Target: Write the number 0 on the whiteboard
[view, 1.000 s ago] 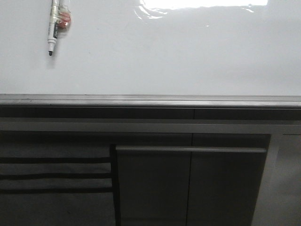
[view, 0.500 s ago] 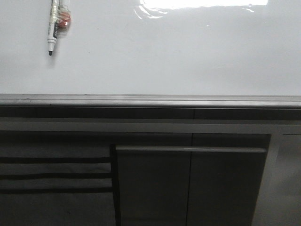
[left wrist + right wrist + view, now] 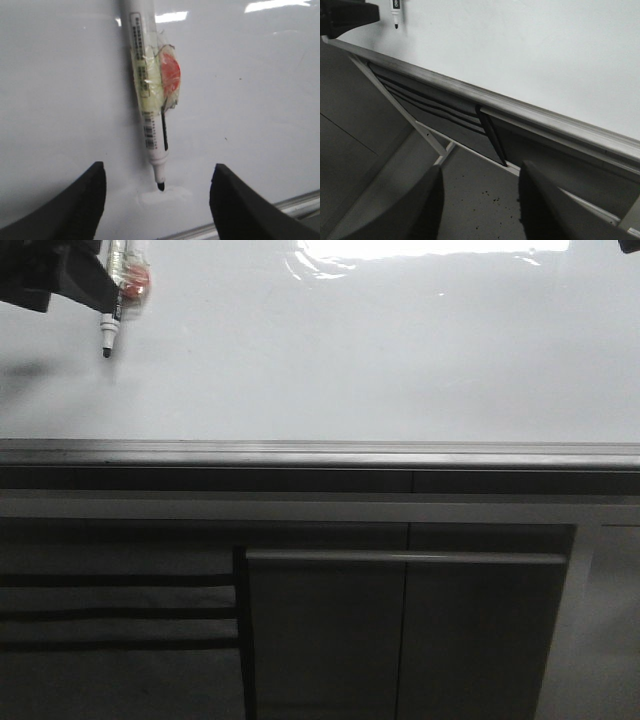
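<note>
Left gripper (image 3: 75,280) shows in the front view only as a dark block at the whiteboard's (image 3: 350,360) top left corner, just beside the marker (image 3: 112,300); from here I cannot tell how its jaws stand. That marker lies flat on the board with a red blob taped to its barrel. From the marker across to the right edge the board is bare glossy white, glare along its top edge, and no number 0 is drawn on it. A grey rail (image 3: 320,452) closes its lower edge, with the table's frame and the dark floor beneath.

Seen from the left wrist, the left gripper (image 3: 157,200) is spread wide, one dark finger (image 3: 80,205) on each side of the marker (image 3: 150,100) and neither touching it. The black tip sits close to the rail (image 3: 280,207), on bare whiteboard (image 3: 60,90).

From the right wrist, the right gripper (image 3: 480,205) is open with nothing between its fingers (image 3: 420,210), held higher than the rail and well apart from the whiteboard (image 3: 520,45). The rail (image 3: 485,97) runs diagonally, with the marker (image 3: 396,10) at the far end.
</note>
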Controlling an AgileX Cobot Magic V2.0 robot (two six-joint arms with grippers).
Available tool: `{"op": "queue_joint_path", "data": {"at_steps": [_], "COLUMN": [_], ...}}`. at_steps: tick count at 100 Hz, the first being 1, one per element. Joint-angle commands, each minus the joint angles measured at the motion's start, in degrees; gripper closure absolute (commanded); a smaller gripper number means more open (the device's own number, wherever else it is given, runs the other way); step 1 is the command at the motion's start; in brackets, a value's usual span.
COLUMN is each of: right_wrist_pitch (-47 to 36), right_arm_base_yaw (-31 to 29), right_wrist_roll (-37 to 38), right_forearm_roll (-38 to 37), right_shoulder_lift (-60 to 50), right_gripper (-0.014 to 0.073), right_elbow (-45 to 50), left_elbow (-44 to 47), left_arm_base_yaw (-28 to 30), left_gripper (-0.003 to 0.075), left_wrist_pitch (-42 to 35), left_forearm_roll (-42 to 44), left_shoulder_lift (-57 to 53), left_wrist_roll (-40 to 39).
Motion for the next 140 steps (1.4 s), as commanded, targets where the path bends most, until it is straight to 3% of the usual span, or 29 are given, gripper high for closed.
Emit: {"op": "queue_joint_path", "data": {"at_steps": [1,26,33,50,64,79,86,101,117,140], "right_wrist_pitch": [-0.7,0.4,0.5,0.5,0.4,3.1,6.2,12.0,18.3,17.9], "right_arm_base_yaw": [0.0,0.0,0.0,0.0,0.0,0.0,0.0,0.0,1.4,16.5], "right_wrist_roll": [-1.0,-1.1,-1.2,-1.2,-1.3,-3.4,-4.7,-9.6,-12.7,-14.6], "right_forearm_roll": [2.6,2.6,2.6,2.5,2.5,1.2,-0.4,-0.7,-1.8,-16.1], "right_shoulder_lift": [-0.1,-0.1,-0.1,-0.1,-0.1,-0.1,-0.1,1.3,5.7,12.4], "right_gripper": [0.0283,0.0283,0.0283,0.0283,0.0283,0.0283,0.0283,0.0283,0.0283,0.0283], "right_elbow": [-2.1,-2.1,-2.1,-2.1,-2.1,-2.5,-3.4,-6.1,-11.0,-18.9], "left_elbow": [-4.2,-9.1,-10.3,-11.6,-11.6,-11.6,-11.6,-11.6,-11.6,-11.6], "left_arm_base_yaw": [-0.4,-0.3,-0.3,-0.3,-0.3,-0.4,-1.4,-8.7,-19.9,-33.0], "left_gripper": [0.0302,0.0311,0.0365,0.0593,0.0731,0.074,0.074,0.074,0.074,0.074], "left_wrist_pitch": [-3.7,-3.0,-1.5,0.2,3.5,11.9,18.1,30.6,40.4,42.1], "left_forearm_roll": [0.0,1.2,1.9,4.5,7.9,12.1,11.8,11.3,11.3,9.7], "left_shoulder_lift": [1.1,6.9,7.8,8.6,7.9,3.4,0.3,-5.3,-6.9,-5.5], "left_wrist_roll": [-0.1,-0.1,-0.1,-0.1,-0.1,0.6,4.6,15.5,20.8,23.8]}}
